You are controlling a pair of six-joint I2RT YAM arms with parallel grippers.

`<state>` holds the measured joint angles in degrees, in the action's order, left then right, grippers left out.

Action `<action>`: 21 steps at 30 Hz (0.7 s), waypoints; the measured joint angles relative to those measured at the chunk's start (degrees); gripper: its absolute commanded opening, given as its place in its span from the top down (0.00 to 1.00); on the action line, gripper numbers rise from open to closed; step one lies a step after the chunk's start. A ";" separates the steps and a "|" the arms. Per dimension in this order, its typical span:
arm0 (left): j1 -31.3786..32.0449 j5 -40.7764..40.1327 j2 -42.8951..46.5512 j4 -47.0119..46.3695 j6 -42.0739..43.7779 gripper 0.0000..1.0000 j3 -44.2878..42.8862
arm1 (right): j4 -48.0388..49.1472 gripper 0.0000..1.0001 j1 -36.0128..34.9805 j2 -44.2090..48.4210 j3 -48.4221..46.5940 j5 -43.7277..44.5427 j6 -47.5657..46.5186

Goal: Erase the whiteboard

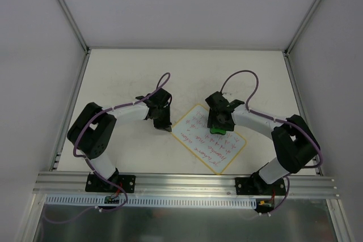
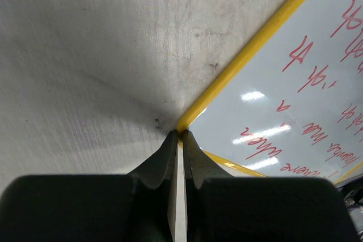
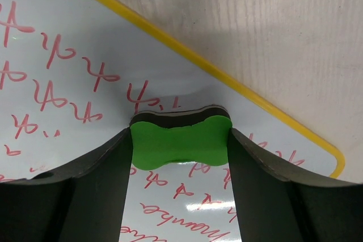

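Note:
The whiteboard [image 1: 199, 141] lies tilted on the table between the arms, with a yellow rim and red handwriting over most of it. My right gripper [image 1: 218, 126] is over its upper part, shut on the green bone-shaped eraser [image 1: 216, 131]. In the right wrist view the eraser [image 3: 180, 143] sits squeezed between both fingers, its dark underside against the whiteboard [image 3: 74, 24]. My left gripper [image 1: 165, 128] is at the board's left corner. In the left wrist view its fingertips [image 2: 182, 135] are shut together right at the yellow corner of the whiteboard [image 2: 272, 77].
The scuffed white tabletop [image 1: 125, 72] is boxed in by white walls and aluminium posts. A metal rail [image 1: 181, 182] carrying both arm bases runs along the near edge. Purple cables loop above each wrist.

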<state>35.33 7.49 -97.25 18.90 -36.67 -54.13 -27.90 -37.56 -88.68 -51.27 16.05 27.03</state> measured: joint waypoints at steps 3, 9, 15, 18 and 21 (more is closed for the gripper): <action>0.02 -0.02 0.11 -0.04 0.00 1.00 0.09 | -1.42 0.66 -1.49 -2.38 -2.38 0.85 -0.02; 0.26 -0.59 0.81 -0.02 0.04 1.00 0.66 | -1.46 0.67 -6.73 -10.47 -11.23 0.61 0.00; 0.26 -0.72 0.98 0.50 0.04 1.00 0.68 | -1.44 0.67 -12.59 -18.29 -20.90 -0.02 0.66; 0.26 -0.72 1.01 0.52 0.04 1.00 0.70 | -2.64 0.66 -13.70 -20.33 -23.85 0.17 0.83; 0.26 -0.81 1.16 0.42 0.04 1.00 0.94 | -3.37 0.66 -13.40 -20.61 -24.30 0.42 1.29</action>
<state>35.59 6.68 -96.09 19.31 -36.62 -53.19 -31.27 -50.96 -109.30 -75.57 16.47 28.32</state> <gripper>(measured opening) 0.018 0.657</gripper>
